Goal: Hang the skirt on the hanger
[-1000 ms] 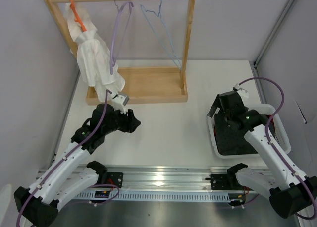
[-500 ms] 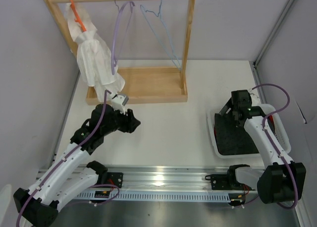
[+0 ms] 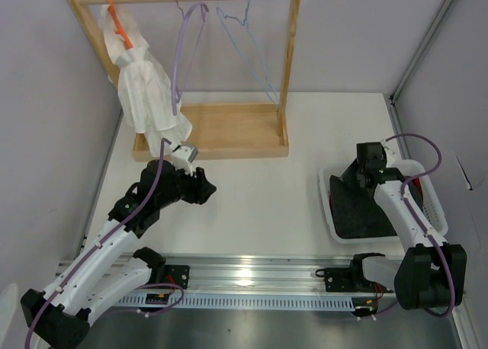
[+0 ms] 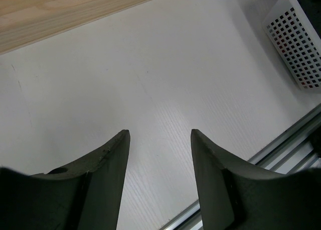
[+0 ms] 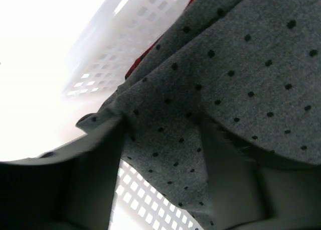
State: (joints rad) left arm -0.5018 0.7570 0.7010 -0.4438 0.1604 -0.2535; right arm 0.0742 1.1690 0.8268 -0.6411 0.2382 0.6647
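The skirt [image 3: 358, 208], dark grey with small dots, lies in the white basket [image 3: 326, 204] at the right. My right gripper [image 3: 358, 170] is down at the basket's far left corner. In the right wrist view the skirt [image 5: 220, 69] fills the gap between my fingers [image 5: 95, 159]. The jaws stand apart around a fold of it, and its edge lies over the left finger. The light-blue wire hanger [image 3: 255, 63] hangs on the wooden rack's rod. My left gripper [image 3: 204, 187] is open and empty over the table [image 4: 150, 64].
The wooden rack [image 3: 229, 132] stands at the back, with a lavender hanger [image 3: 181, 56] and an orange hanger [image 3: 116, 21] holding a white garment [image 3: 149, 94]. Red cloth [image 5: 138, 64] shows under the skirt in the basket. A metal rail [image 3: 244, 276] runs along the near edge.
My right arm has lowered onto the skirt. The left arm has not moved.
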